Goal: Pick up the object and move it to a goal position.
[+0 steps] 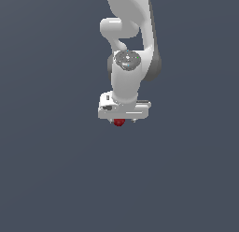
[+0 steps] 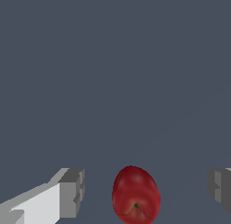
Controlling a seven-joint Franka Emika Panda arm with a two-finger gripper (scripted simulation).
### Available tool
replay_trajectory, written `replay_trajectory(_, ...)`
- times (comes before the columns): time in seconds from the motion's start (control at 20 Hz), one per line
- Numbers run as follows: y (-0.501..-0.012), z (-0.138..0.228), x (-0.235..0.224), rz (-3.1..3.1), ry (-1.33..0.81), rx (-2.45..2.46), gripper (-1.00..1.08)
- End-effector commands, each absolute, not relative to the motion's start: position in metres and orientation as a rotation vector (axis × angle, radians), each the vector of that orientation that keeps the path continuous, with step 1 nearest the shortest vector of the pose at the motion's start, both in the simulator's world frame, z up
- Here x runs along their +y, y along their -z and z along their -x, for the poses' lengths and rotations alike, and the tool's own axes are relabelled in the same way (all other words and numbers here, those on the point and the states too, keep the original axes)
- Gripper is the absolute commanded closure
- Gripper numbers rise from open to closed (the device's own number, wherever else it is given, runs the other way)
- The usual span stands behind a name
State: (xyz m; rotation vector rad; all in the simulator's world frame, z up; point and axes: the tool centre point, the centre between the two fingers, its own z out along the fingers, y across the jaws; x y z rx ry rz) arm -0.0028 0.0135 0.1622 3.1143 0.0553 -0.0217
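While our white claw [image 2: 144, 191] hangs wide around the small glossy dark-red fruit [image 2: 136, 194] without touching it, we judge grasping, lifting and carrying all remain.

I count one white robot arm [image 1: 127, 48], carrying one claw [image 1: 122, 119] with two grey fingertips [image 2: 72, 191]. There is one small glossy dark-red fruit [image 2: 136, 195]. That makes one of each thing.

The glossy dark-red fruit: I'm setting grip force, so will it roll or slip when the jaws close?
The glossy dark-red fruit looks rounded, so it probably rolls if nudged. Its shiny skin may slip. It sits between open jaws, not yet touched.
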Motion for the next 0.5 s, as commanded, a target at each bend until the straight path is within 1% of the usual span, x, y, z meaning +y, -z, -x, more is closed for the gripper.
replay_trajectory(0.0, -0.162, 0.003, 0.013, -3.114, 0.022, 0.055, -0.92)
replay_trajectory(0.45, -0.167, 0.001, 0.003, -3.126, 0.015, 0.069, -0.92)
